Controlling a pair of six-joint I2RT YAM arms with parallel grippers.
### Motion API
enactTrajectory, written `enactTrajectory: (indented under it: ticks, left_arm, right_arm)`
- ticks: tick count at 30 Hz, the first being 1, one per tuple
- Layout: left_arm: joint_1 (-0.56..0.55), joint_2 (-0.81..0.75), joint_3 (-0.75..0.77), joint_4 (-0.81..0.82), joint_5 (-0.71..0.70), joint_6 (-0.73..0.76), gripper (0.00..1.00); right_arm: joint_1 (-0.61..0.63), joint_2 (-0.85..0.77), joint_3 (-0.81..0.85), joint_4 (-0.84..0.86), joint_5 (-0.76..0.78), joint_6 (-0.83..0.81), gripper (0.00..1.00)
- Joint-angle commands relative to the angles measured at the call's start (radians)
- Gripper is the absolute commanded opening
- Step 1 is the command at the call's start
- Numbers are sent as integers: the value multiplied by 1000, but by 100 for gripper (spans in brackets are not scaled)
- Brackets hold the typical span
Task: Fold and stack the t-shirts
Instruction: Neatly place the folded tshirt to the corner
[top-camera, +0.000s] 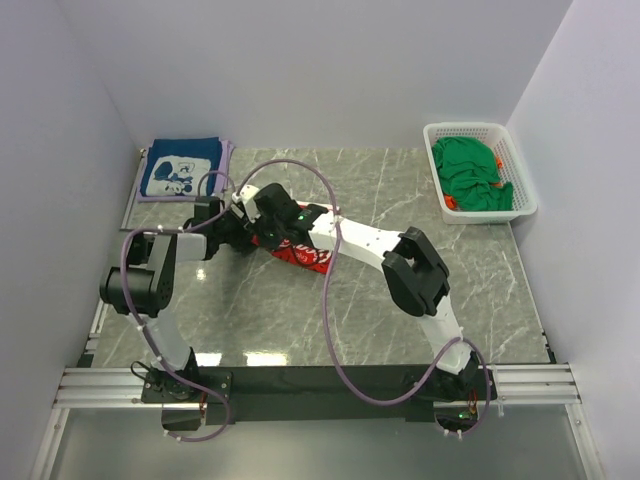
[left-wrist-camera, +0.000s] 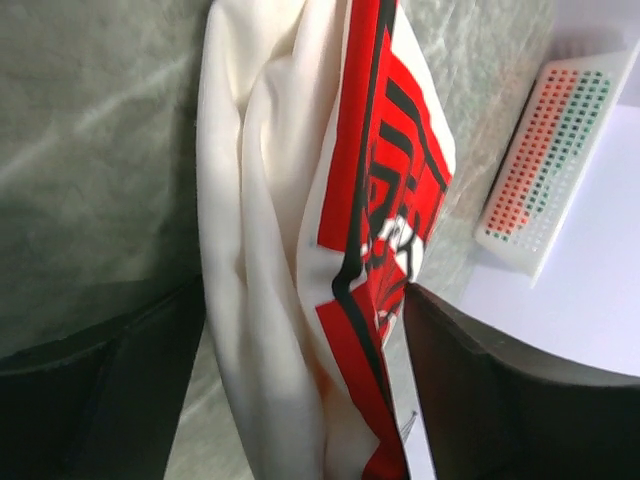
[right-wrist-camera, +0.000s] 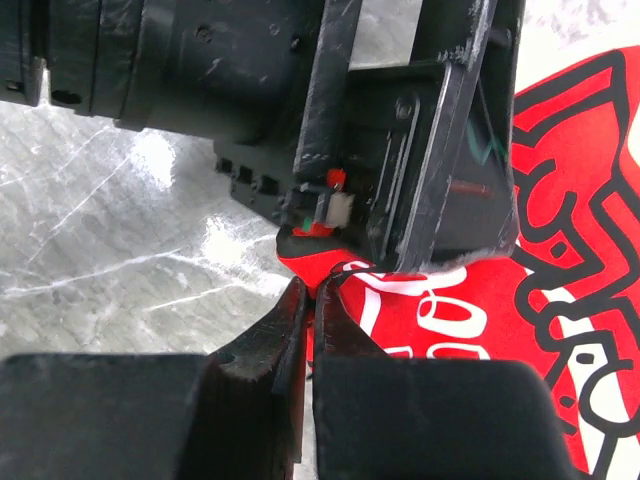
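A white t-shirt with a red-and-white print lies bunched at the table's middle, between both arms. In the left wrist view it hangs as a thick roll filling the gap between the wide-standing fingers of my left gripper. My right gripper is shut on a thin edge of its red print, right beside the left gripper's black body. A folded navy t-shirt with a white cartoon lies at the back left. Green t-shirts fill the basket.
The white lattice basket stands at the back right against the wall and also shows in the left wrist view. A pale lilac sheet lies under the navy shirt. White walls enclose the marble table on three sides.
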Motion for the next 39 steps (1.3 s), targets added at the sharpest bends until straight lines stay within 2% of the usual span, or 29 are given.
enactTrajectory:
  ticks: [1,3,4,11,14,17,18,20,21,22,23,24,25,27,28,30,33,39]
  left_arm:
    - [-12,36,43,47,-55,-15,79]
    - [-18,53,66,52,-61,-14,68]
    - [-21,68,74,49,-73,-11,66]
    - [-32,111,112,77,-115,19,64]
    - [-36,123,125,95,-122,28,60]
    - [-40,134,140,92,-127,46,47]
    - [-40,135,144,84,-138,55,39]
    - [-40,140,166,78,-147,86,31]
    - [-40,149,178,74,-151,120,22]
    - [-40,151,192,64,-159,131,19]
    - [-40,154,222,60,-165,144,14]
    - [-40,157,247,52,-173,169,6]
    - [-41,158,282,-19,-212,251,3]
    - [-43,171,399,-87,-243,343,1]
    - [-43,174,433,-127,-262,443,1]
    - [-43,188,532,-170,-309,596,1]
    - [-41,207,643,-230,-389,739,1]
    - [-40,255,785,-259,-541,962,1]
  right_arm:
    - [-4,5,55,49,19,34,0]
    - [-4,7,56,51,19,42,0]
    - [-4,7,56,51,25,51,0]
    - [-5,4,50,51,19,57,0]
    - [-4,2,46,56,17,63,0]
    - [-2,8,55,48,13,66,0]
    - [-4,8,52,49,13,68,0]
    - [-4,-7,40,59,14,70,0]
    - [-4,-12,35,60,16,65,0]
    - [-4,-13,36,56,20,65,0]
    - [-5,-16,49,31,28,65,4]
    - [-7,-23,52,19,34,68,13]
    - [-11,-32,53,7,43,71,35]
    - [-47,-88,11,3,43,82,64]
    - [-62,-113,-14,13,36,83,77]
    - [-111,-180,-78,28,30,83,82]
    - [-175,-237,-126,13,14,80,83]
    - [-261,-300,-214,8,-10,77,83]
